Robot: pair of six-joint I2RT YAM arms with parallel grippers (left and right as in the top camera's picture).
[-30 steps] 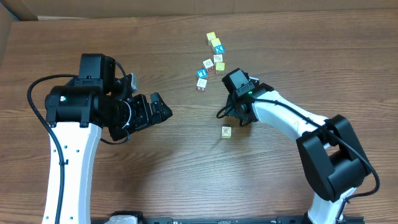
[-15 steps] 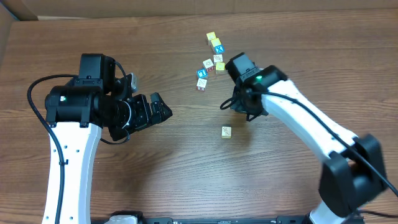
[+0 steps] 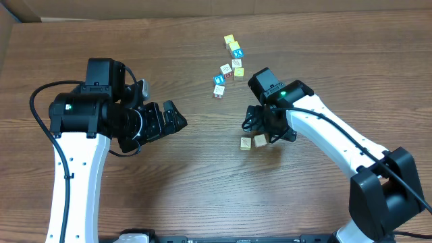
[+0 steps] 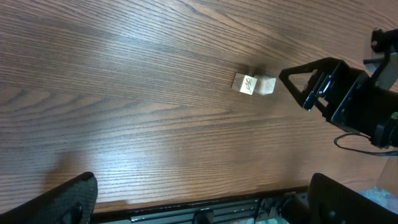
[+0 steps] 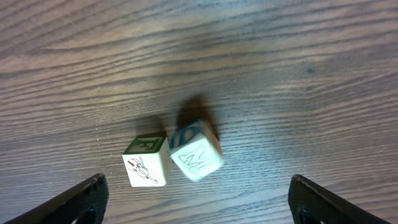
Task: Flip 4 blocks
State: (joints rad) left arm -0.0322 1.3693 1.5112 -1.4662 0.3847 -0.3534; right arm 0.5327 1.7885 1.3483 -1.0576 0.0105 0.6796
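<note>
**Right end effector released over two blocks**

The right end effector stands released, its two fingertips spread to the far lower corners of the wrist view and grasping nothing. Between them, on the wooden worktop, lie two small blocks just beside each other. The green-topped block sits square, with a green letter on its upper face and a fine line drawing on the cream face toward the camera. The blue-topped block is on its right, turned askew to its neighbour, with blue marks on top and a faint printed mark on its pale face; whether their corners touch, I cannot tell. Seen from overhead, this pair lies near the middle of the worktop, directly under the right end effector.

Farther back, well apart from the pair, a cluster of blocks lies scattered, some faces yellow, some cream, some bright blue.

The left end effector hangs over bare wood on the left side, well apart from every block, its fingers released wide and empty.
</note>
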